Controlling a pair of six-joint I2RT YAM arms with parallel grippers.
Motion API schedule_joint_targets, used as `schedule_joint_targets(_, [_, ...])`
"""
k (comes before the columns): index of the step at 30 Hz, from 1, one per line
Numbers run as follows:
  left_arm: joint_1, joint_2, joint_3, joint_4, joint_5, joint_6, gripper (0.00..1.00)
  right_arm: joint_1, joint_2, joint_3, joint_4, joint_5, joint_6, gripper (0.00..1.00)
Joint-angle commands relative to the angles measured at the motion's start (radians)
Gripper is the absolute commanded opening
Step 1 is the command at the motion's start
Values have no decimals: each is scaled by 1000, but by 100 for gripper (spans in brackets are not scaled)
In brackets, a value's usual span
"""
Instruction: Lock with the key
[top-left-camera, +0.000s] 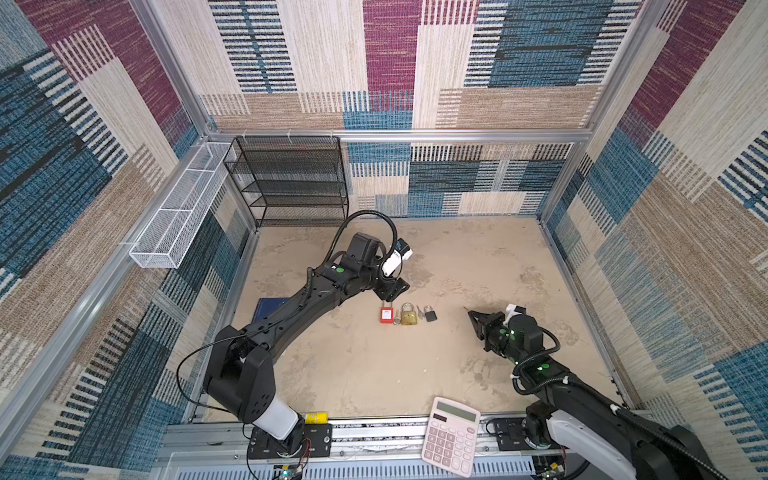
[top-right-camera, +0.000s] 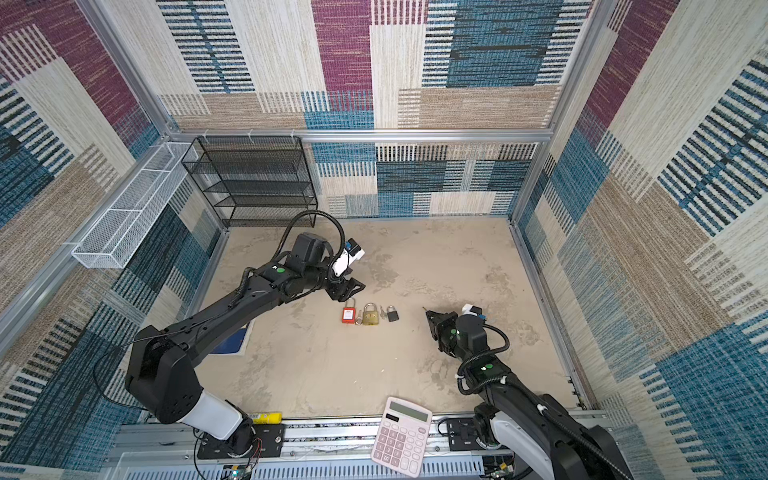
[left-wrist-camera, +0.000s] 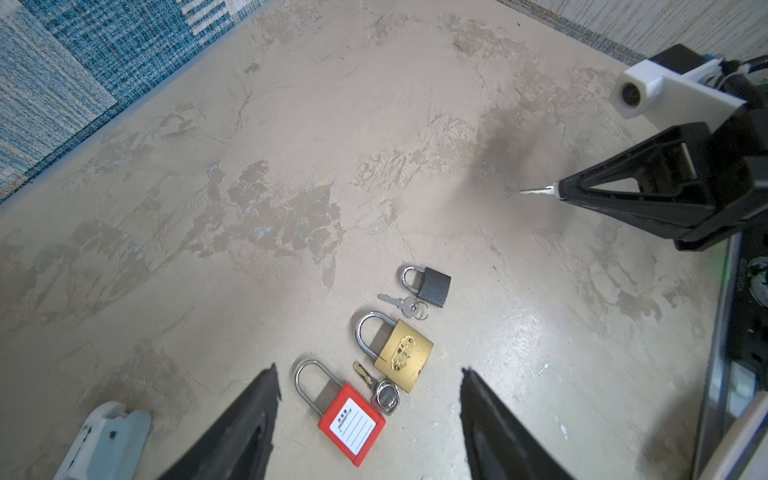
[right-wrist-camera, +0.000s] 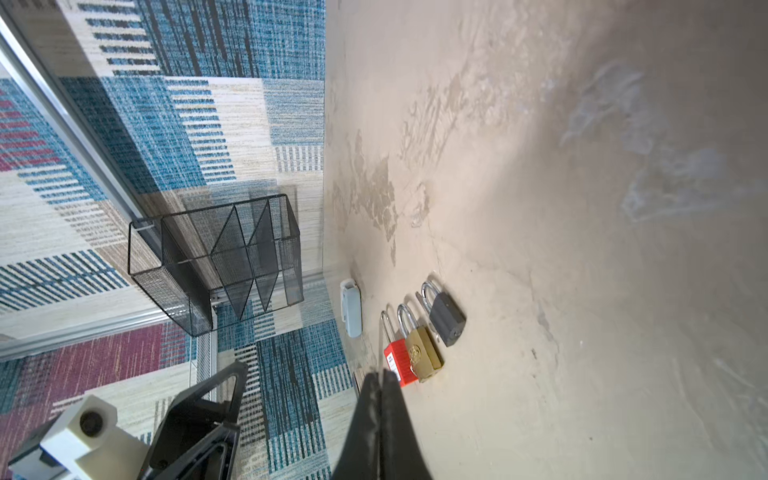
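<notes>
The right claw (left-wrist-camera: 559, 192) pinches a small silver key (left-wrist-camera: 536, 191), its blade poking out past the tips, well apart from three padlocks lying in a row on the mottled beige desk (top-left-camera: 374, 374): a red plastic padlock with a white label (left-wrist-camera: 353, 428), a brass padlock (left-wrist-camera: 403, 357) and a small dark grey padlock (left-wrist-camera: 434, 284). The left claw (top-left-camera: 394, 291) hangs over the red one, jaws spread and empty. The step in hand looks like setting the key down: the right claw must carry it to the row and lay it beside one padlock, which one I cannot tell, while the left stays raised.
</notes>
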Motion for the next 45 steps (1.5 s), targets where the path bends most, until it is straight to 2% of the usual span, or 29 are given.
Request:
schedule_joint_targets(1, [1,-16,-18,17,-6,-46,71,32,58,-2,133,48,91,0])
schedule_joint_targets(11, [3,-66,-67,16,-22,-52,71,112,279,57,247,109,131,0])
schedule_joint_targets(20, [10,-103,-103,11,-28,-50,71,127,491,143,324,73,141,0])
schedule_joint_targets(24, [14,-124,-116,11,-30,-53,71,128,525,145,322,93,166,0])
schedule_joint_targets(29, [20,-132,-124,17,-30,-52,71,128,569,174,307,65,164,0])
schedule_joint_targets(43, [22,-125,-126,25,-20,-58,71,128,705,188,412,22,156,0])
schedule_joint_targets(45, [22,-125,-125,23,-21,-57,71,128,711,194,410,17,157,4])
